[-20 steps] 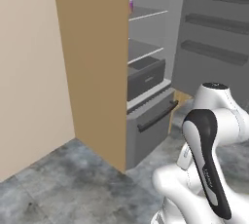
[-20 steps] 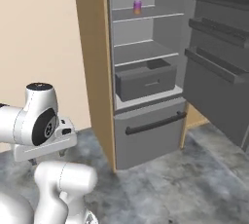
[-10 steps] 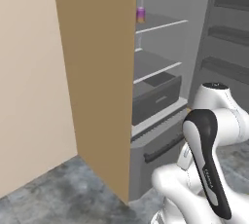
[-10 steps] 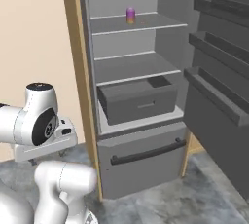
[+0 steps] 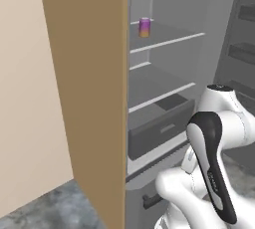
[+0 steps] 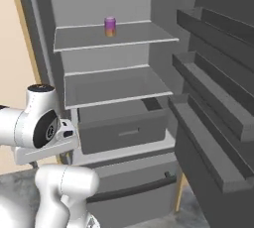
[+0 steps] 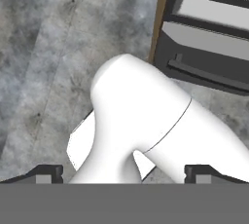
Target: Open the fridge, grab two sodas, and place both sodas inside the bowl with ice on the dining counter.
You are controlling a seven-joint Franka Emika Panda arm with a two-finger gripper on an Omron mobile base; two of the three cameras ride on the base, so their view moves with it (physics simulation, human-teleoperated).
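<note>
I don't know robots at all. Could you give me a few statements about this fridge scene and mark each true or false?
1. The fridge door is open. True.
2. A purple-pink can stands on the top shelf. True.
3. The claw grips the can. False: it is open and empty, pointing at the floor.
4. The lower drawer is pulled out. False: it is shut.
5. The can lies on its side. False: it stands upright.

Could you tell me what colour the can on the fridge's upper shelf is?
The can is purple-pink fading to orange; clearest in the right base view.
</note>
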